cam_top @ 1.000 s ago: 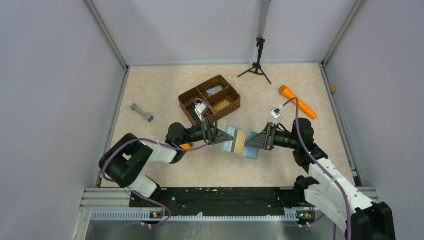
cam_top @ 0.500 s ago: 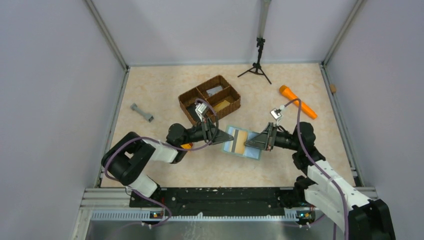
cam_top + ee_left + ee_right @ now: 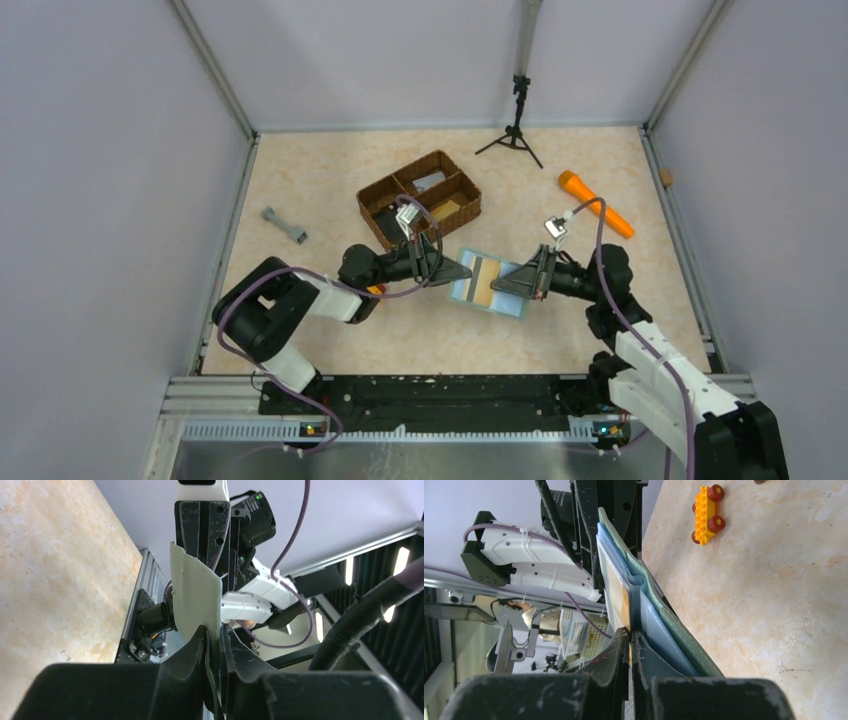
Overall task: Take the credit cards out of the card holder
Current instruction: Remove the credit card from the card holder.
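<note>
The card holder (image 3: 487, 283) hangs open above the table between both grippers, its pale blue pockets facing up. My left gripper (image 3: 457, 270) is shut on its left grey-green flap (image 3: 196, 592), which stands upright between the jaws in the left wrist view. My right gripper (image 3: 503, 284) is shut at the right side, its jaws pinching a thin flat yellowish piece (image 3: 624, 609) that sticks out of an inner pocket (image 3: 659, 630). A dark strip (image 3: 475, 271) shows in the holder beside that piece (image 3: 484, 284). A pale grey credit card (image 3: 430, 181) lies in the basket.
The brown woven basket (image 3: 398, 172) stands just behind the left gripper. A yellow toy brick with red wheels (image 3: 705, 512) lies under the left arm. An orange cylinder (image 3: 595, 203) lies back right, a grey dumbbell-shaped part (image 3: 284, 225) at the left, a small tripod (image 3: 515, 130) at the back.
The right gripper has shut at the holder's right side. The holder and both grippers have hardly moved.
</note>
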### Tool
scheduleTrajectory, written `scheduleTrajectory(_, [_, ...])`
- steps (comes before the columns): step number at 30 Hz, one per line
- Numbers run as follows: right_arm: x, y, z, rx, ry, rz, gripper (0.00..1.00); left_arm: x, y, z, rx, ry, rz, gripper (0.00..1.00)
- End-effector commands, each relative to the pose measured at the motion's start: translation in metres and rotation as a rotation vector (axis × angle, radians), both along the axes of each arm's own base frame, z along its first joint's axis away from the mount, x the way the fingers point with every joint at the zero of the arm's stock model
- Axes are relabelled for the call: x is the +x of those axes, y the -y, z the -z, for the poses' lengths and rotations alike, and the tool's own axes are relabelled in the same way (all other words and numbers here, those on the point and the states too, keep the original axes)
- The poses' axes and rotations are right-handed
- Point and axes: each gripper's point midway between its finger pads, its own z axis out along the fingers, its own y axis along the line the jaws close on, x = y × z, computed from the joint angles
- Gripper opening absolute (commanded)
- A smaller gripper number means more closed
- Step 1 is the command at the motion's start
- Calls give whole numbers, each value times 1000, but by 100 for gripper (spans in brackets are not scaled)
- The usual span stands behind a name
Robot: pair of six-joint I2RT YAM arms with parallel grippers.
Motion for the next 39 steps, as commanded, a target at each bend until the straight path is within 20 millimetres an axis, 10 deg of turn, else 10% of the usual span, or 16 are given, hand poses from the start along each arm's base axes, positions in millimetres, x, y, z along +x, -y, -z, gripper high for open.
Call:
scheduleTrajectory(1, [11, 4, -9, -26, 82, 82, 0, -5, 8, -18, -60, 77, 16, 22])
scheduleTrajectory(25, [6, 9, 9, -47, 40, 53, 0, -7, -2, -30, -101, 106, 23, 20])
scheduleTrajectory(30, [6, 10, 10, -52, 40, 51, 0, -4, -4, -29, -101, 97, 8, 1])
scheduleTrajectory(39, [7, 18, 16, -59, 33, 62, 0, -3, -12, -34, -109, 98, -9, 0])
